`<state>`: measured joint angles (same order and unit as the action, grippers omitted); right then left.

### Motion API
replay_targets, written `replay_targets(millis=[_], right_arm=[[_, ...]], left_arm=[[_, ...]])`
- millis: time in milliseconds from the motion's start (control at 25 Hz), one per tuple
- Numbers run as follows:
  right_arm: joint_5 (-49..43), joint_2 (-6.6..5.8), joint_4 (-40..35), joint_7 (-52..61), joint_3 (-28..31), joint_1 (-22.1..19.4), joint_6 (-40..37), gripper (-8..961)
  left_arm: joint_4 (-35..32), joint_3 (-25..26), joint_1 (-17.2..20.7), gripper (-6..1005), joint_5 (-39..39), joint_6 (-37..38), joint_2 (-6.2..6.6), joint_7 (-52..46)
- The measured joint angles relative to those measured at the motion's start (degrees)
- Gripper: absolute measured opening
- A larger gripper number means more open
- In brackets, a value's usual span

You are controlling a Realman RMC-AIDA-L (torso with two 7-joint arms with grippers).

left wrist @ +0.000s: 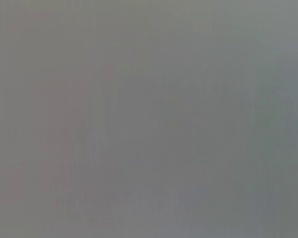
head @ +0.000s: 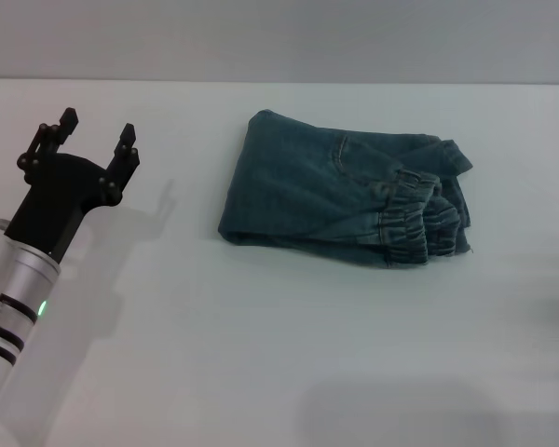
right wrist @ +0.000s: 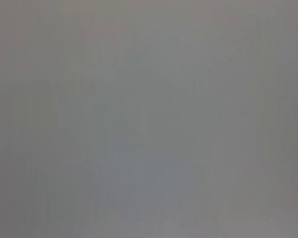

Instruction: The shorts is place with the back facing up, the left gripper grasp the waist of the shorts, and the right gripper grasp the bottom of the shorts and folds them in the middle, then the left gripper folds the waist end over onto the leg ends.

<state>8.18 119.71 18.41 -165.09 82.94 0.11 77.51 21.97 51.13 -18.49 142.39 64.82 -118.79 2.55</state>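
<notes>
Nearest the head camera stands the left arm, its silver cylindrical wrist with black bands and a green light rising from the lower left corner of the view. White and bare around it, the surface [head: 261,354] fills almost the whole head view, up to a grey wall at the far edge.

On the far middle of that surface lie the shorts [head: 307,191], blue faded denim, folded into a compact bundle of several layers. A smooth folded edge runs along the bundle's left and near sides. One seam of a patch pocket shows on the top layer.

At the bundle's right end sits the waist of the shorts [head: 412,219], the gathered elastic band puckered in small pleats, lying on top of the layers below it. Flat denim edges stick out beyond and under the band on the far right; whether these are the leg hems cannot be told for sure.

The left end effector [head: 97,135] hovers over the surface well to the left of the shorts, touching nothing. Its two black fingers [head: 127,142] are spread apart and released, with only air between them, pointing toward the far edge.

Both wrist views give only a blank grey field with nothing to make out. The right end effector does not appear in any view.
</notes>
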Motion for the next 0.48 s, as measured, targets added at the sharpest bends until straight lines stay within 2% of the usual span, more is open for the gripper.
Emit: replay_targets(millis=[120, 240, 480], right_arm=[[0.02, 0.0, -0.58, -0.02, -0.12, 0.38, 0.31, 725], [0.04, 0.0, -1.03, -0.03, -0.16, 0.65, 0.5, 725], [0.05, 0.0, -1.1, -0.06, -0.31, 0.68, 0.57, 725]], left_arm=[[0.03, 0.02, 0.16, 621, 0.0, 0.13, 0.02, -0.01], [0.25, 0.0, 0.46, 707, 0.0, 0.13, 0.03, -0.01], [0.63, 0.02, 1.23, 707, -0.05, 0.41, 0.05, -0.08]])
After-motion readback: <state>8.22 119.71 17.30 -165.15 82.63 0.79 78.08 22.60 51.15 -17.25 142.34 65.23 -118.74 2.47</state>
